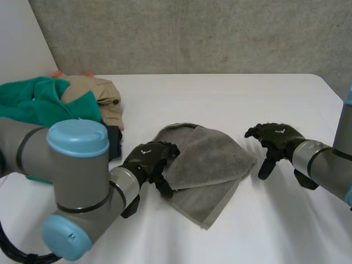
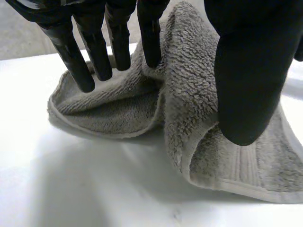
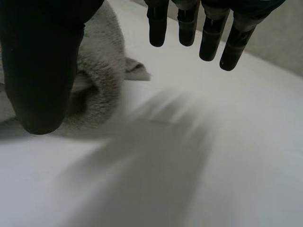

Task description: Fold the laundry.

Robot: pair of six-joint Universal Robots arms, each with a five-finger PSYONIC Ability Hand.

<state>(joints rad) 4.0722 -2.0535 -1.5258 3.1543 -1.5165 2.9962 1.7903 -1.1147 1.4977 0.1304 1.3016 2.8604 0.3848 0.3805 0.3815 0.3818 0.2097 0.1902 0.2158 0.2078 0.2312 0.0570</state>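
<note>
A grey towel (image 1: 212, 159) lies folded over in the middle of the white table (image 1: 231, 93). My left hand (image 1: 147, 160) is at the towel's left edge. In the left wrist view its straight fingers (image 2: 97, 49) rest with their tips in a hollow of the towel (image 2: 118, 109). The thumb (image 2: 248, 75) stands on the other side of a raised ridge of cloth. My right hand (image 1: 276, 138) hovers open just right of the towel, apart from it. Its fingers (image 3: 208, 30) hang straight over bare table, and the towel's corner (image 3: 102, 82) lies beside its thumb.
A heap of laundry sits at the back left: a green garment (image 1: 33, 102), a tan garment (image 1: 96, 93) and a dark piece (image 1: 114, 142) close to my left forearm. A grey wall runs behind the table's far edge.
</note>
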